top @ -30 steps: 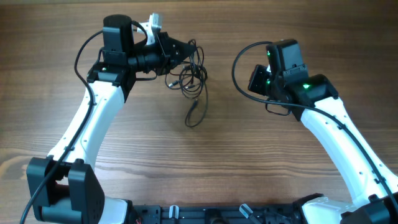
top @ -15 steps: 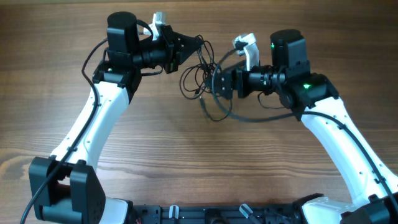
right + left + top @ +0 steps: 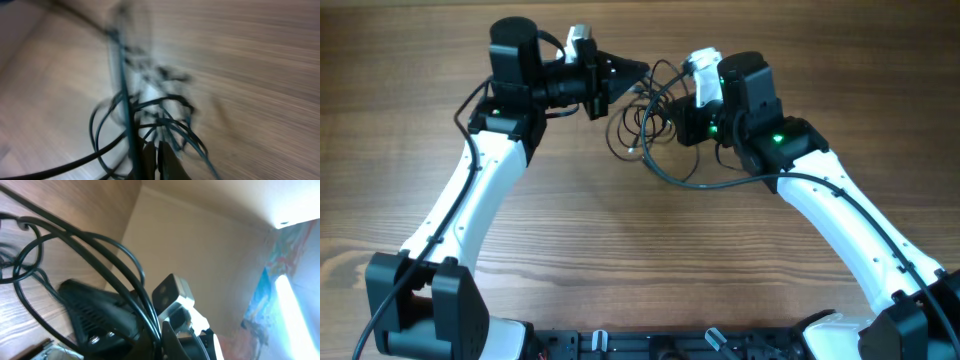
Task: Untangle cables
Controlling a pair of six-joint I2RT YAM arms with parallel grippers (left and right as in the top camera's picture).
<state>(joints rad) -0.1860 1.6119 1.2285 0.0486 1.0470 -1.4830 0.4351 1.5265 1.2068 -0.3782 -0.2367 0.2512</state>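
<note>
A tangle of thin black cables (image 3: 642, 122) hangs and lies between my two grippers at the table's far middle. My left gripper (image 3: 636, 72) is shut on a strand at the top of the tangle. In the left wrist view the fingers (image 3: 161, 342) pinch a black cable (image 3: 116, 251) that loops away to the left. My right gripper (image 3: 670, 128) presses into the tangle from the right. In the blurred right wrist view its fingers (image 3: 156, 156) are together, with cable loops (image 3: 125, 102) around and beside them. I cannot tell whether a strand is pinched there.
The wooden table (image 3: 640, 260) lies under both arms. A larger black loop (image 3: 705, 186) sags near the right arm toward the table's middle. The right arm's black body and white camera (image 3: 175, 296) show close by in the left wrist view.
The right arm swung in from the right to the tangle and then turned its wrist there. The left gripper kept its hold and shifted slightly right; the cable's loose tail was drawn toward the right.
</note>
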